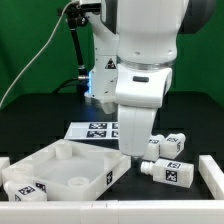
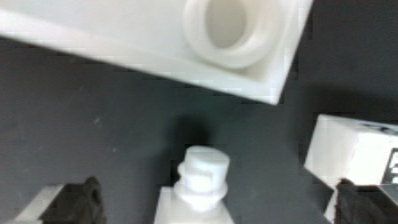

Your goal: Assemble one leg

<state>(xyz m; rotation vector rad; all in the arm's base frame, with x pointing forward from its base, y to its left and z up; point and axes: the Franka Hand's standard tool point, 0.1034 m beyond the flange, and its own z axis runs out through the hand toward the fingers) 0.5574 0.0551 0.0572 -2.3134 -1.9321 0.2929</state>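
Observation:
A white leg (image 2: 201,190) with a narrow round tip lies on the dark table between my fingers, its tip toward the large white panel (image 2: 125,40). My gripper (image 2: 217,207) is open; the fingertips (image 2: 71,205) stand well clear of the leg on both sides. In the exterior view my gripper (image 1: 134,154) hangs low just over the near end of that tagged leg (image 1: 168,172), beside the panel's corner (image 1: 112,170). The panel's round corner socket (image 2: 231,28) shows in the wrist view.
Another tagged leg (image 1: 170,145) lies just behind the first and also shows in the wrist view (image 2: 356,150). One more leg (image 1: 25,188) lies on the exterior view's left. The marker board (image 1: 95,128) lies behind. White rails (image 1: 210,172) border the table.

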